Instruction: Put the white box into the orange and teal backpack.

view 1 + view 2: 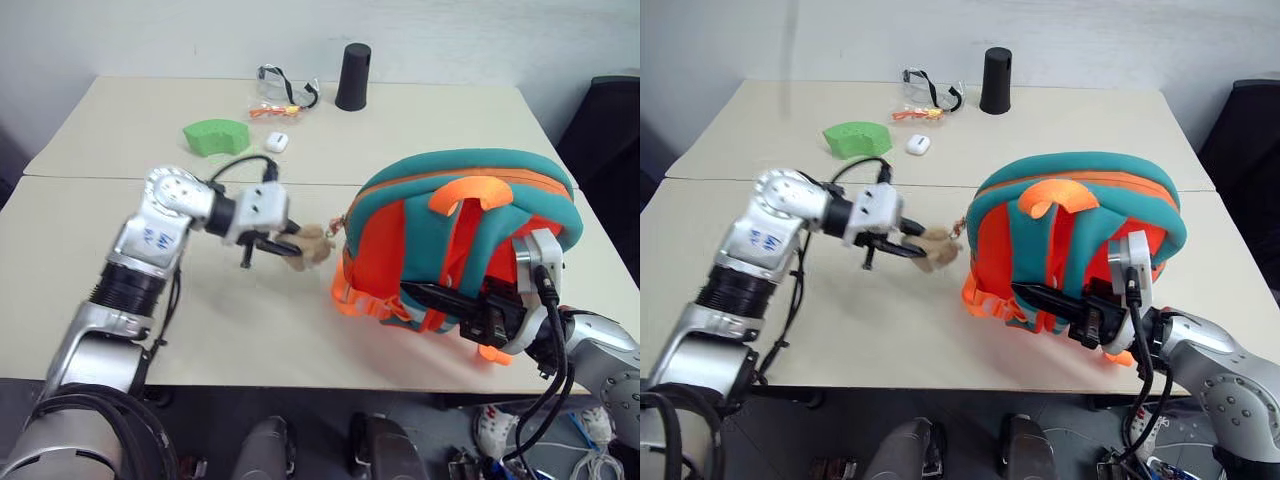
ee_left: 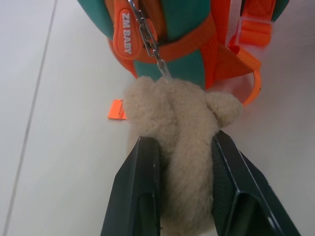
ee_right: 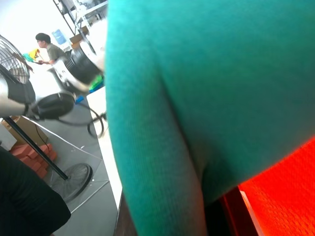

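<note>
1. Clamping the tan plush toy, the left claw sits left of center in the left eye view — its two black fingers press the toy's sides, and a small metal chain links the toy to the backpack.
2. Right of center on the tabletop stands the orange and teal backpack, straps facing the camera.
3. At the lower right of the frame, the right claw lies against the backpack's lower straps, its fingers clenched; whether fabric is pinched between them I cannot tell.
4. Along the upper part of the frame sit a green sponge-like block, a tiny white case, clear safety glasses and a black cup — all well apart from the backpack.
</note>
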Controlling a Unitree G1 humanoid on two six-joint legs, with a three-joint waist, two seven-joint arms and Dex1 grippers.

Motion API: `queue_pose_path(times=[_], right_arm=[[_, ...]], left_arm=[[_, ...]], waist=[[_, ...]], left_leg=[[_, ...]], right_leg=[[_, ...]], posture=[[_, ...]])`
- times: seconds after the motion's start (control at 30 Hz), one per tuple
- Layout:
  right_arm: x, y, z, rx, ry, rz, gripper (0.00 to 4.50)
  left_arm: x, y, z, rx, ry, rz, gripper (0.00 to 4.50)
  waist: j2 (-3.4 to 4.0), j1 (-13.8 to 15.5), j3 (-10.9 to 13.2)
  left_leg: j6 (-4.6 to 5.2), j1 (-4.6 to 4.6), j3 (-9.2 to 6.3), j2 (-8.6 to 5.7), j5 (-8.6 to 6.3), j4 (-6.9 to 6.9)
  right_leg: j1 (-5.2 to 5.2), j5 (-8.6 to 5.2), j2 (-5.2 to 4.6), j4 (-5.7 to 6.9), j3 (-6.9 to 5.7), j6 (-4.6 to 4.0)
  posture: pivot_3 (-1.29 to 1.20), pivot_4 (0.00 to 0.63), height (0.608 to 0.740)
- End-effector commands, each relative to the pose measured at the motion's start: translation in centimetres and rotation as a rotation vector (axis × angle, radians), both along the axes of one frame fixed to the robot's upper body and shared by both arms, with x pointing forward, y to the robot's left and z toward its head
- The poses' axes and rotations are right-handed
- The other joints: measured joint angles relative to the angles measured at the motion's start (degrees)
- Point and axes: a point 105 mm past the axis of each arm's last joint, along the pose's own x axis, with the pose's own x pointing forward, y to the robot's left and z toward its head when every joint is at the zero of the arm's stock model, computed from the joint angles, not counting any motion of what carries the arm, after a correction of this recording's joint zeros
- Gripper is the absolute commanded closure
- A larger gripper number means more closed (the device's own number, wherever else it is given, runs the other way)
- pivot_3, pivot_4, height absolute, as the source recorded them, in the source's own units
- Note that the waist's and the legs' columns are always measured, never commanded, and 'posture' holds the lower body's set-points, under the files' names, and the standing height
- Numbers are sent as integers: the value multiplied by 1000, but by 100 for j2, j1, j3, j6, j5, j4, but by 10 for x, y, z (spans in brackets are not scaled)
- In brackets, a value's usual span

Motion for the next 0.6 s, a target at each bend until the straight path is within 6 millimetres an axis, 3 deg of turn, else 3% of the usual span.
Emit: queue_pose_path(times=[0.03, 0.17, 0.33, 0.4, 0.6], right_arm=[[-3, -1, 14, 17, -57, 14, 4500], [-3, -1, 12, 6, -58, 17, 4500], [0, -5, 3, -58, -44, -3, 4500], [3, -9, -2, -100, -37, -28, 3856], [2, -50, -1, -221, -36, -174, 1989]], left_arm=[[0, -12, -8, 11, -53, -2, 3651], [3, -9, -28, 63, -57, 32, 3651], [3, 4, -27, 6, 20, 92, 3651], [-1, 6, -21, -49, 83, 105, 3651], [-25, 34, 2, -197, 260, 141, 1778]], waist=[[0, -8, 0], [0, -10, 0], [0, -9, -1], [0, -24, -1], [0, -9, 0]], left_leg=[[0, 1, 0, 1, 0, 0], [-1, 2, 1, 2, 0, 0], [1, 3, 1, 0, -1, 0], [1, 4, 1, 2, -1, 0], [0, 0, -1, 3, 0, 0]], right_leg=[[0, 0, 1, 0, 1, 0], [0, 0, 0, 0, 0, 0], [1, 0, -6, -1, 0, 0], [1, 0, -5, 0, 0, -1], [0, -1, -5, 0, 1, -1]], posture=[[0, 150, 740], [0, 150, 740], [0, 150, 740], [0, 150, 740], [0, 150, 740]])
